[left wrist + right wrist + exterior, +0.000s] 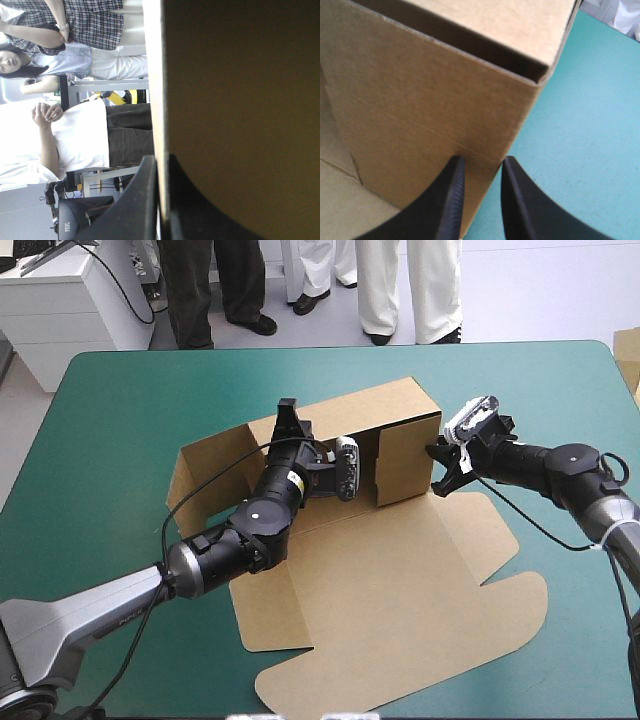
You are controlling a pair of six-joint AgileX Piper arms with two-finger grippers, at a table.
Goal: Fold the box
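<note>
L gripper (161, 159) pinches box wall, R gripper (482, 161) partly open by box (400, 580) side.

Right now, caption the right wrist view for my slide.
Right tool is partly open by the raised corner wall of the brown box, teal-green cover alongside.

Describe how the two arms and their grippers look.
The left arm and right arm are black jointed tubes, each with a round white dot at a joint and a grey link toward the base. The left arm carries a small pale label near its wrist. The left gripper and right gripper each have two broad black fin-shaped fingers.
</note>
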